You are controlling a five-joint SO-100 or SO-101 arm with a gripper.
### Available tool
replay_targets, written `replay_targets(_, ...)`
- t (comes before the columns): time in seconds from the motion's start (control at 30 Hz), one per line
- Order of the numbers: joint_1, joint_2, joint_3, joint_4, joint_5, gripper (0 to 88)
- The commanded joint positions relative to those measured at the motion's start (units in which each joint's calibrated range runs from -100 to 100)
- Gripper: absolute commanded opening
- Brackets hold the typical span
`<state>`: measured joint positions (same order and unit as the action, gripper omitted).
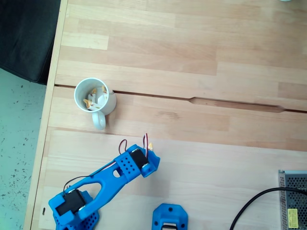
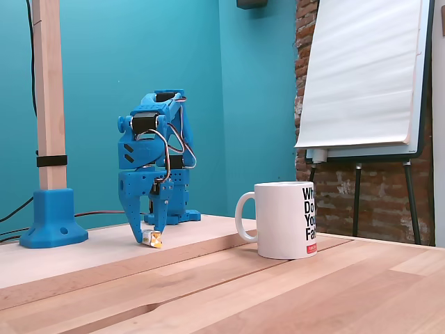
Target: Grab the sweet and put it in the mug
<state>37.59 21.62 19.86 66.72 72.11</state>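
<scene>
- Nearest in a fixed view from table height, a round white ceramic mug (image 2: 285, 218) with black lettering and a red patch stands upright on the pale wooden table (image 2: 334, 292), its loop handle turned toward the arm
- Behind it, the blue plastic arm's gripper (image 2: 147, 236) points straight down, fingertips at the tabletop
- A tiny wrapped sweet (image 2: 154, 240), white with orange-yellow ends, sits at those fingertips, touching the table; whether the claw is clamped on it or merely beside it cannot be told
- From above in a fixed view, the sweet's orange end (image 1: 150, 145) peeks out past the gripper (image 1: 148, 152), well apart from the mug (image 1: 95, 96)
- That mug already holds several wrapped candies (image 1: 95, 97)
- Farthest back stand a teal wall (image 2: 104, 56), a wooden post in a blue base (image 2: 52, 217) and a white flipchart (image 2: 365, 69) before brick
</scene>
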Motion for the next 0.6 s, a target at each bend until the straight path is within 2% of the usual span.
replay_targets(0.0,-0.48,-3.54,-2.28,0.70,-0.10,0.0)
replay_targets(0.13,-0.85,-13.01,-3.44,1.83,-0.15,0.0)
replay_targets(0.3,-5.13,-22.99,-3.98,11.42,-1.12,0.0)
replay_targets(0.43,-8.47,-27.81,-5.49,20.62,-6.25,0.0)
replay_targets(0.57,-14.57,-27.73,-9.33,25.78,-13.77,0.0)
